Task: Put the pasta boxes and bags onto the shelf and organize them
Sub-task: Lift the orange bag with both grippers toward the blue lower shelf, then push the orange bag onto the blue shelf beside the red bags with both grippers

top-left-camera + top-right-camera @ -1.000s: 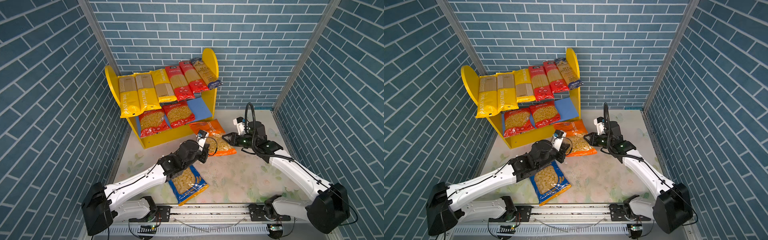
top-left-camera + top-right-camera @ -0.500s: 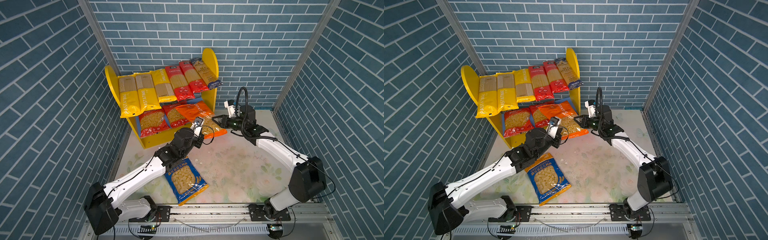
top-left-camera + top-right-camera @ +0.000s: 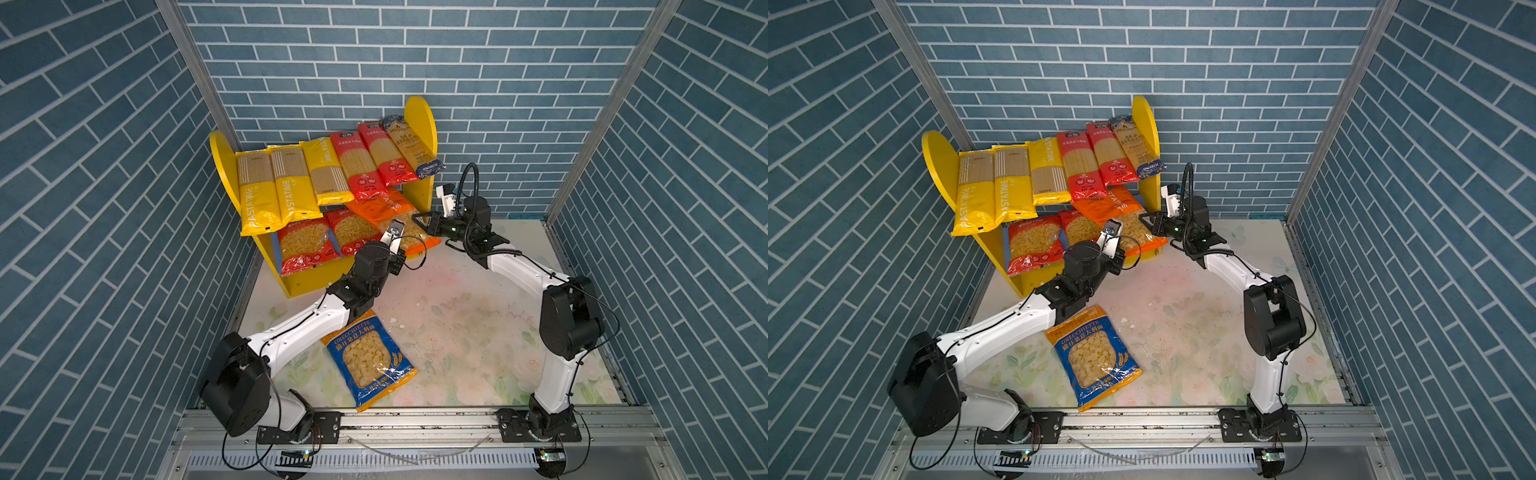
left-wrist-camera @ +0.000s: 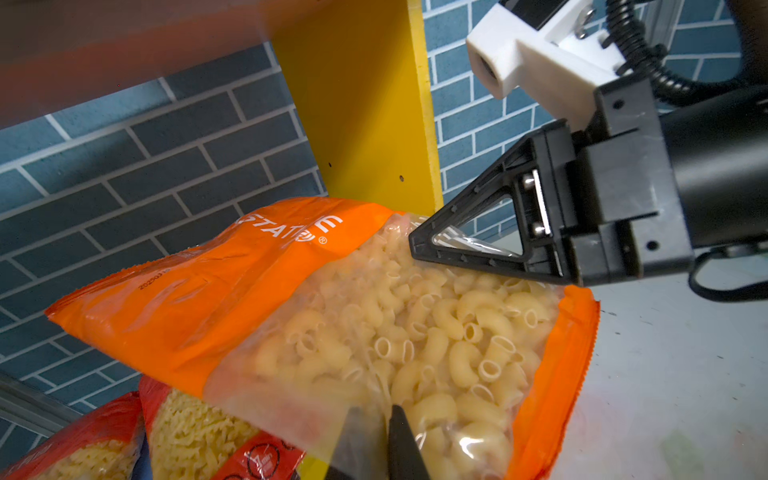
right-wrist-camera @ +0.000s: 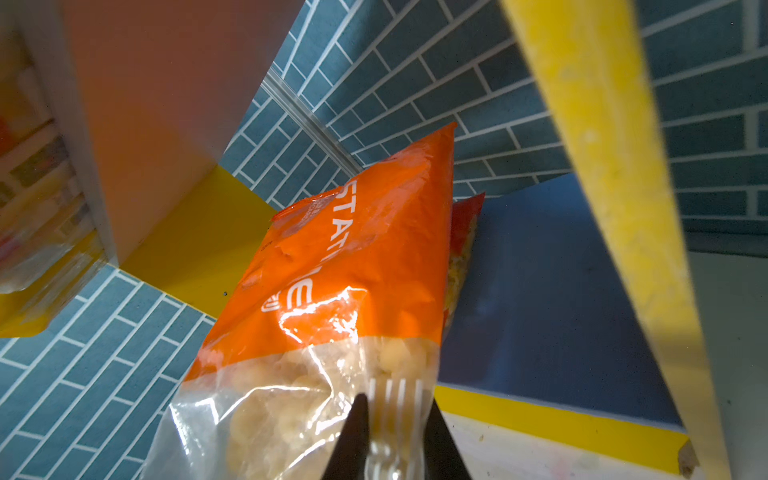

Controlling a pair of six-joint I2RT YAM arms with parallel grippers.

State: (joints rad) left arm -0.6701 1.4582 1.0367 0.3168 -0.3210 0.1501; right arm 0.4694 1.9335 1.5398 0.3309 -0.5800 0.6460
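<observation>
both arms are further in than a second ago: orange bag (image 3: 384, 210) is off the table (image 3: 457, 324), its far end now inside the shelf (image 3: 419, 120) lower tier, lapping over a red bag (image 3: 351, 228). left gripper (image 4: 380, 428) is pinched tight on the bag's clear near edge; right gripper (image 5: 395, 419) is nearly closed on its clear side seam. right wrist view alone shows bare blue board (image 5: 540, 291) beside the bag, ahead of that gripper. only top views show the blue bag (image 3: 370, 357), flat on the table well behind both grippers.
</observation>
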